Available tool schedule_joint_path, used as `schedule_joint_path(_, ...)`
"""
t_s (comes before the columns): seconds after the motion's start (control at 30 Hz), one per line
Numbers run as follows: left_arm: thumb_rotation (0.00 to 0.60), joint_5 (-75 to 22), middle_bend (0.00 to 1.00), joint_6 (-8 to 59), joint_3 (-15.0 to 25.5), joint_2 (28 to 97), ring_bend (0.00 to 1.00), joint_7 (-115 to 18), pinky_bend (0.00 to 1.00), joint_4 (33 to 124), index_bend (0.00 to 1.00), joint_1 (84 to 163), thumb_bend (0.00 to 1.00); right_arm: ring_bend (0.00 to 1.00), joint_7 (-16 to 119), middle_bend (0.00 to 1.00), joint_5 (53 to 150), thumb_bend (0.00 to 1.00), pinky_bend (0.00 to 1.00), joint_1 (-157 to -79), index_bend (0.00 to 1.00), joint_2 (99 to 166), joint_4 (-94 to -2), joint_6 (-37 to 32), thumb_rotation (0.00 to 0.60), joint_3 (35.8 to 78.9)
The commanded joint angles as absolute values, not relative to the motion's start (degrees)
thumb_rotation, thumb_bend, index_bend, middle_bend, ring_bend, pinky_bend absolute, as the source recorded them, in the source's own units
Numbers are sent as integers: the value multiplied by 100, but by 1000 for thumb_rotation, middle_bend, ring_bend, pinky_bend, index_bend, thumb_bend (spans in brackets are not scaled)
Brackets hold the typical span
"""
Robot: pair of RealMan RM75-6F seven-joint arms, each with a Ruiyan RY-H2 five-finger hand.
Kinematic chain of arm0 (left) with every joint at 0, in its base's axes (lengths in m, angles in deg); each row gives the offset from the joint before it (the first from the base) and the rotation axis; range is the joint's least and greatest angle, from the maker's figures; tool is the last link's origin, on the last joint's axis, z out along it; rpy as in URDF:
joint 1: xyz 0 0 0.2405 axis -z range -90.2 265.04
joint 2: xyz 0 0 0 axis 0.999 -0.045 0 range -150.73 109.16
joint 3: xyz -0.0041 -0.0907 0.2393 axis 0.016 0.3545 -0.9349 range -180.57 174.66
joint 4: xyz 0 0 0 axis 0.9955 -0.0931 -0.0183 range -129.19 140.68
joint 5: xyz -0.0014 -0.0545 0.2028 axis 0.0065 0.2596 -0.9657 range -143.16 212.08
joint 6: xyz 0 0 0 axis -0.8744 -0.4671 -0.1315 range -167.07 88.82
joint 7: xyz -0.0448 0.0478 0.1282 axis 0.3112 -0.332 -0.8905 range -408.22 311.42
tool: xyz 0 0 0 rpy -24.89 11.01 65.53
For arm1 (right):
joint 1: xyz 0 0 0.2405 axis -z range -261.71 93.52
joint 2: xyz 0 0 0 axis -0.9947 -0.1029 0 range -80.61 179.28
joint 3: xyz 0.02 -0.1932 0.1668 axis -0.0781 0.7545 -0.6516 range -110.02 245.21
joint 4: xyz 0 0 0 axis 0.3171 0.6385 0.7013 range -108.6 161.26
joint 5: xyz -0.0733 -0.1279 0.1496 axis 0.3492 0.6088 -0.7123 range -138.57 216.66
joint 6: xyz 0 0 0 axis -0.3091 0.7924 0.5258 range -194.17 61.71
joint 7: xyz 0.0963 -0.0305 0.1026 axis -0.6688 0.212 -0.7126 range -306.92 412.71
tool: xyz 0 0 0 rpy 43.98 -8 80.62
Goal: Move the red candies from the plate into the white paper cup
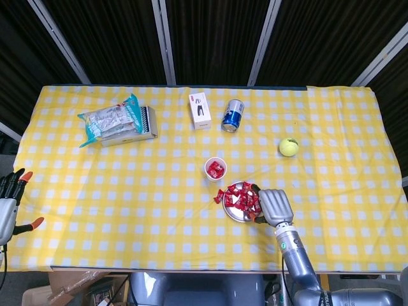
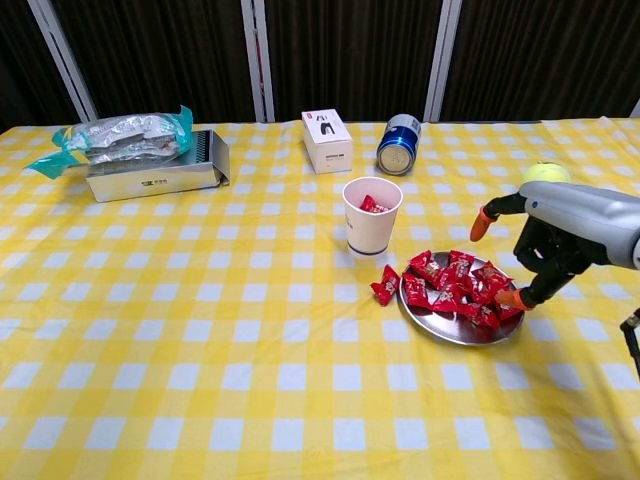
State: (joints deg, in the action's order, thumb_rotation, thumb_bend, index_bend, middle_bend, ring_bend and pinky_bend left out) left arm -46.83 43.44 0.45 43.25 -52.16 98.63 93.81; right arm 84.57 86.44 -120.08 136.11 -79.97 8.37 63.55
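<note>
Table with yellow checked cloth [image 1: 127, 185]; right hand [image 2: 540, 250] sits at the right edge of the metal plate [image 2: 455, 330], fingers apart and holding nothing, one orange fingertip down by the nearest candies, another raised clear. Left hand [image 1: 9, 204] is at the table's far left edge, away from the objects, fingers spread, empty. Red candies [image 2: 455, 282] mostly heaped on the plate, one on the cloth touching its left rim, a few inside the white paper cup [image 2: 370, 222], just behind-left of the plate.
</note>
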Motion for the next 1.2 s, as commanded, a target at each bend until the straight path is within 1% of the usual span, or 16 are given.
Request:
schedule_joint_path(0.03, 600, -4684, 0, 4341, 45, 4328, 0, -5214, 0, 9854, 0, 9381, 63, 833, 8427, 865, 8622, 294, 947, -11979, 294, 13762, -7816, 787, 600, 6300)
schedule_joint_path(0.2, 600, -4659, 0, 4314, 51, 4320, 0, -5198, 0, 9849, 0, 9386, 63, 833, 8462, 865, 8541, 263, 947, -11996, 209, 13891, -7649, 688, 600, 6194)
schedule_joint_path(0.63, 600, -4598, 0, 4200, 41, 4258, 0, -5116, 0, 9857, 0, 9400, 63, 833, 8495, 865, 8244, 246, 947, -12001, 207, 14199, -7105, 279, 600, 6140)
schedule_joint_path(0.93, 600, -4576, 0, 4169, 43, 4252, 0, -5126, 0, 9872, 0, 9409, 63, 833, 8338, 865, 8269, 246, 947, -11961, 305, 14357, -6749, 107, 600, 6083)
schedule_joint_path(1.03, 600, -4572, 0, 4168, 44, 4251, 0, -5134, 0, 9876, 0, 9410, 63, 833, 8274, 865, 8264, 246, 947, -11937, 384, 14416, -6608, 45, 600, 6067)
schedule_joint_path(1.13, 600, -4566, 0, 4161, 43, 4249, 0, -5140, 0, 9883, 0, 9411, 63, 833, 8210, 865, 8290, 246, 947, -11907, 493, 14454, -6504, -4, 600, 6065)
schedule_joint_path(1.2, 600, -4564, 0, 4161, 45, 4249, 0, -5142, 0, 9883, 0, 9412, 63, 833, 8176, 865, 8323, 283, 947, -11890, 577, 14473, -6460, -20, 600, 6061)
